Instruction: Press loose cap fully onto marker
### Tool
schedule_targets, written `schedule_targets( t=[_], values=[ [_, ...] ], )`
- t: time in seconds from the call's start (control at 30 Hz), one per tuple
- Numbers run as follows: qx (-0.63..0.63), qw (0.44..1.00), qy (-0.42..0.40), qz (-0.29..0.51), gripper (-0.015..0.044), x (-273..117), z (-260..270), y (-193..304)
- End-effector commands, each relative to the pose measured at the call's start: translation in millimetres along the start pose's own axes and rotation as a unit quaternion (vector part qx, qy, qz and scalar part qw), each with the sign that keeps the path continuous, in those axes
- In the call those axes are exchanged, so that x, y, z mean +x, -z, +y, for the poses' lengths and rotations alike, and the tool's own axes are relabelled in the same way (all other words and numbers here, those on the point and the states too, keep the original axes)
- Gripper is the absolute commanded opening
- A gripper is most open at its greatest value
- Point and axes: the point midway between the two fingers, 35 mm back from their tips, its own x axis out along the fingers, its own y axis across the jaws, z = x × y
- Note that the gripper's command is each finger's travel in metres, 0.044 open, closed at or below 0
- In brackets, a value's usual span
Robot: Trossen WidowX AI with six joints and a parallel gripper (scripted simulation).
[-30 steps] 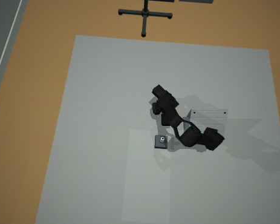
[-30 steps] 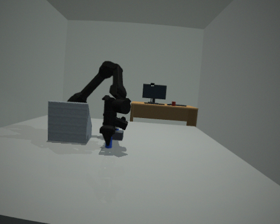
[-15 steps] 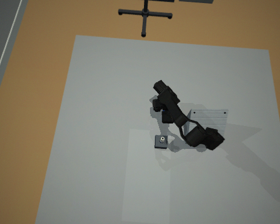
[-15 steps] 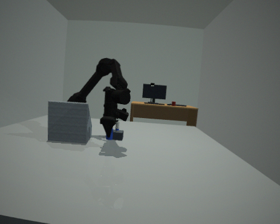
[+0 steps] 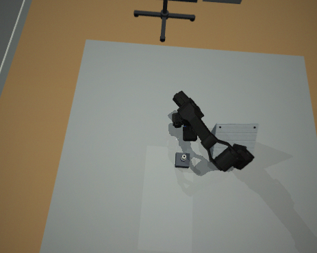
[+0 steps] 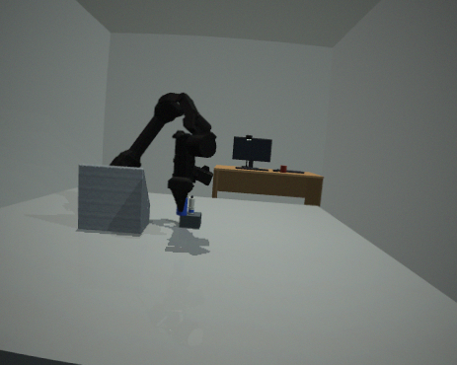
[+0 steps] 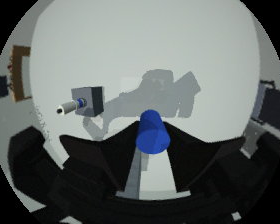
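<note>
The blue cap (image 6: 185,207) (image 7: 153,140) is pinched upright between the fingertips of my gripper (image 6: 181,209) (image 7: 151,124), which is shut on it. The cap hangs a little above the table, apart from its shadow. The white marker (image 5: 183,158) (image 6: 191,203) (image 7: 68,107) stands upright, uncapped, in the dark square holder block (image 5: 177,166) (image 6: 190,221) (image 7: 97,102). The holder is off to the left of the cap in the wrist view and just behind it in the exterior view. In the top view the arm hides the fingers and most of the cap.
A grey ridged wedge-shaped block (image 5: 234,135) (image 6: 109,197) stands on the table beside the arm. The arm's links (image 5: 198,128) (image 6: 148,133) reach over from behind it. A wooden desk (image 6: 266,184) with a monitor (image 6: 252,149) stands beyond the table.
</note>
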Motion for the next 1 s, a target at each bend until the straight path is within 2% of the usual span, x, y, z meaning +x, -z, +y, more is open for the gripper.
schedule_targets(
  t=[0.0,0.97],
  values=[
    [0.001,1.000,-0.001,0.000,0.0000,-5.1,11.1,-4.4],
    [0.002,1.000,-0.003,0.000,0.0000,-42.1,111.2,-21.3]
  ],
)
